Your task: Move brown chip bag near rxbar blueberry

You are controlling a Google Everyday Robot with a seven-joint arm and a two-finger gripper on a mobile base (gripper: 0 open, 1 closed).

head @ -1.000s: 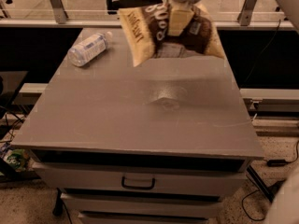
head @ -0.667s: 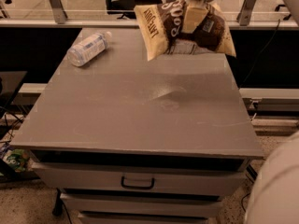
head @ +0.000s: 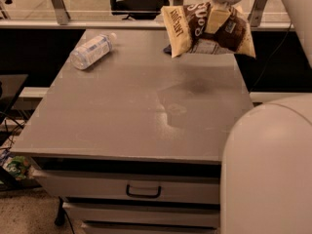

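Hand [head: 218, 17] was seen at the upper right of the frame, clamped on the brown chip bag [head: 195, 30], which was held aloft over the upper right corner of the surface [head: 122, 111]

Cropped and covered
The gripper [head: 219, 19], clamping the brown chip bag [head: 192, 27], is cut off by the top edge just above its fingers [head: 217, 15]. Below-left of them, the rxbar blueberry [head: 167, 48] shows only a dark sliver under the bag's yellow end.
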